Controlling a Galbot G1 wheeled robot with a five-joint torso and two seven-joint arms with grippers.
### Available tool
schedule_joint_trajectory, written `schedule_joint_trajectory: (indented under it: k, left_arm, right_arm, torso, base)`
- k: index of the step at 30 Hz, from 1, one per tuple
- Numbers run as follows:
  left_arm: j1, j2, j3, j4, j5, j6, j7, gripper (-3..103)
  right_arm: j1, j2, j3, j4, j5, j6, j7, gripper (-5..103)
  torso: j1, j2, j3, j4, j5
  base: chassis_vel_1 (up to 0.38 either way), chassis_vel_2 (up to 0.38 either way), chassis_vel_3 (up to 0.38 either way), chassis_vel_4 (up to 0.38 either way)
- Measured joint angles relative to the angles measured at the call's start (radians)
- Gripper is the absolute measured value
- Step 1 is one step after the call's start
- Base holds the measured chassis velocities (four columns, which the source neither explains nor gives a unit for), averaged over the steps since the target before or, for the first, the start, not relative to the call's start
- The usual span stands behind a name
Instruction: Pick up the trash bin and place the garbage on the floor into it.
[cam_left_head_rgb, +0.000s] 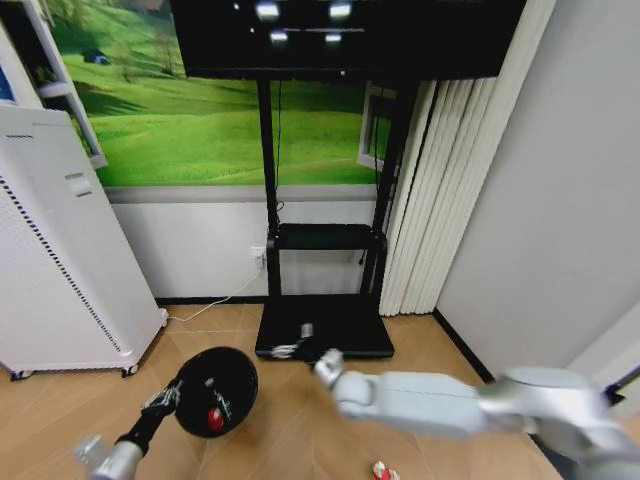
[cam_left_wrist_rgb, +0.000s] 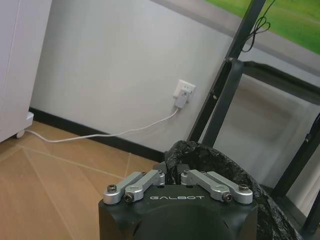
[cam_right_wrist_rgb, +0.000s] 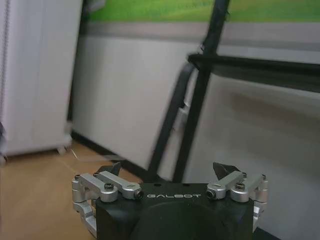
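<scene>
1. The left hand (cam_left_head_rgb: 170, 396) is clamped on the rim of the trash bin (cam_left_head_rgb: 215, 390), lower left of the head view; a thin edge grip could slip and tip out the red piece inside.
2. The right hand (cam_left_head_rgb: 300, 342) is spread wide and empty at centre.
3. A red-and-white wrapper (cam_left_head_rgb: 381, 470) lies on the floor at the bottom edge, under the right arm, which could sweep it away.

The trash bin (cam_left_head_rgb: 216, 390) sits at the left pincer (cam_left_head_rgb: 165, 398), right of the cabinet (cam_left_head_rgb: 55, 260). The screen stand (cam_left_head_rgb: 325, 240) is behind it; a wrapper (cam_left_head_rgb: 381, 470) lies on the floor to the right.
</scene>
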Motion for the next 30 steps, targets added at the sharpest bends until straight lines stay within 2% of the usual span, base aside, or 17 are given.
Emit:
schedule_joint_trajectory:
  k: [1,2,4,7,10,13,16,20,23,30]
  left_arm:
    - [0.001,-0.01,0.0,0.007,0.008,-0.002,0.002,8]
    - [0.001,-0.01,0.0,0.007,0.008,-0.002,0.002,8]
    - [-0.005,-0.034,0.006,0.013,0.014,-0.006,0.005,8]
    - [-0.013,-0.051,0.014,0.017,0.018,-0.006,0.008,8]
    - [-0.019,-0.078,0.023,0.022,0.027,-0.007,0.012,8]
    - [-0.02,-0.088,0.024,0.027,0.031,-0.009,0.017,8]
    - [-0.02,-0.091,0.024,0.028,0.031,-0.009,0.019,8]
    - [-0.009,-0.104,0.019,0.027,0.044,-0.013,0.025,8]
    - [0.028,-0.12,0.01,0.024,0.059,-0.022,0.033,8]
    - [0.064,-0.137,0.008,0.029,0.078,-0.031,0.043,8]
  right_arm:
    - [-0.013,-0.073,-0.017,-0.004,-0.028,0.005,-0.021,100]
    - [-0.013,-0.073,-0.017,-0.004,-0.028,0.005,-0.021,100]
    - [-0.077,-0.208,-0.017,-0.002,-0.098,0.014,-0.051,100]
    - [-0.144,-0.249,0.016,-0.009,-0.138,0.017,-0.053,100]
    - [-0.27,-0.296,0.053,-0.032,-0.236,0.025,-0.047,100]
    - [-0.296,-0.31,0.034,-0.041,-0.289,0.03,-0.047,100]
    - [-0.304,-0.305,0.017,-0.045,-0.302,0.031,-0.042,100]
    - [-0.316,-0.276,-0.036,-0.077,-0.328,0.031,-0.028,100]
    - [-0.33,-0.24,-0.083,-0.164,-0.356,0.06,-0.032,100]
    - [-0.342,-0.199,-0.146,-0.255,-0.337,0.101,-0.062,100]
  torso:
    - [0.0,0.0,0.0,-0.0002,-0.0006]
    - [0.0,0.0,0.0,-0.0002,-0.0006]
    - [0.0,0.0,0.0,-0.0009,0.0001]
    - [0.0,0.0,0.0,-0.0007,-0.0006]
    - [0.0,0.0,0.0,-0.0005,0.0007]
    - [0.0,0.0,0.0,-0.0002,-0.0013]
    - [0.0,0.0,0.0,-0.0002,-0.0004]
    - [0.0,0.0,0.0,0.0,-0.0007]
    - [0.0,0.0,0.0,-0.0001,-0.0004]
    - [0.0,0.0,0.0,0.0002,-0.001]
  base:
    - [0.0,0.0,0.0,0.0]
    - [0.0,0.0,0.0,0.0]
    - [0.0,0.0,0.0,0.0]
    - [0.0,0.0,0.0,0.0]
    - [0.0,0.0,0.0,0.0]
    - [0.0,0.0,0.0,0.0]
    - [0.0,0.0,0.0,0.0]
    - [0.0,0.0,0.0,0.0]
    - [0.0,0.0,0.0,0.0]
    - [0.0,0.0,0.0,0.0]
